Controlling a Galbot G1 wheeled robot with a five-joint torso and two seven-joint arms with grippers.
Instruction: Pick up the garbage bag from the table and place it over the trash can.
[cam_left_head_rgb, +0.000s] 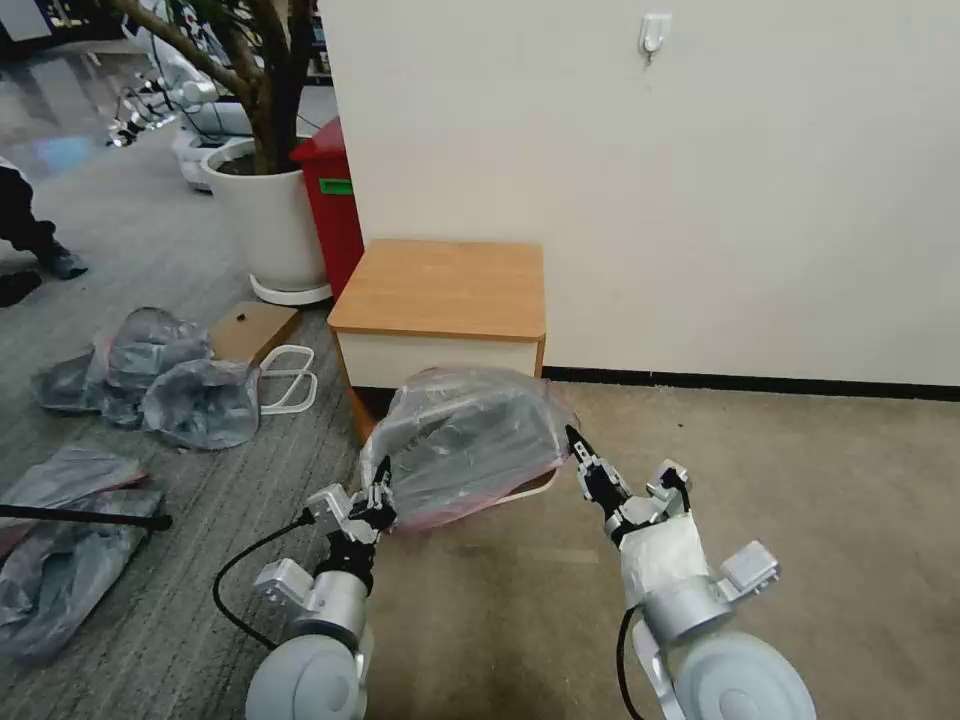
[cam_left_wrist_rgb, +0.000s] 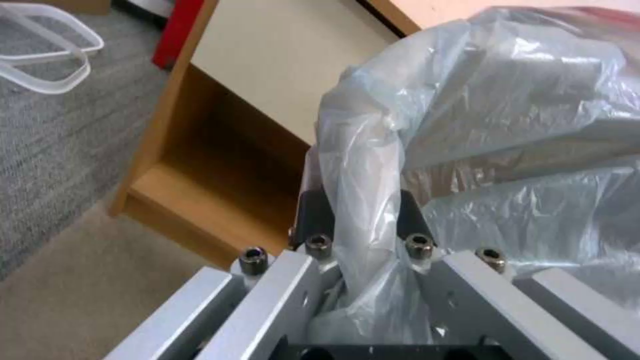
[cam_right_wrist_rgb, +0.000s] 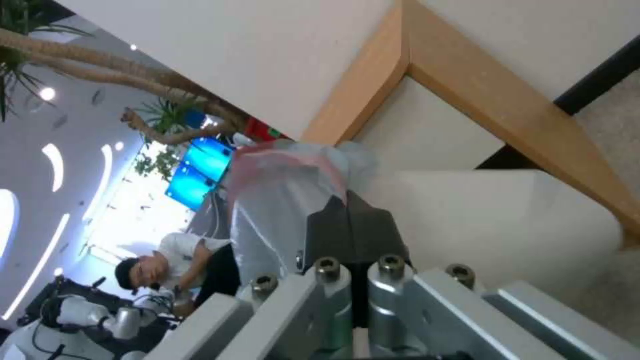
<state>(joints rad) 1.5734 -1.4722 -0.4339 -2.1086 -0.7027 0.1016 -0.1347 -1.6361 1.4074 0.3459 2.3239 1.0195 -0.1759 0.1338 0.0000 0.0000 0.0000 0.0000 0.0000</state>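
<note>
The garbage bag, thin and translucent with a pink-red rim, is stretched between my two grippers just in front of the table. My left gripper is shut on the bag's left edge. In the left wrist view, bunched plastic runs between the dark fingers. My right gripper is shut on the bag's right edge, and its fingers are pressed together at the pink rim. The cream-white trash can stands under the bag, with part of its rim showing below the plastic.
Darker grey bags lie on the carpet to the left, beside a cardboard piece and a white frame. A white plant pot and a red bin stand behind, against the wall. Open carpet lies to the right.
</note>
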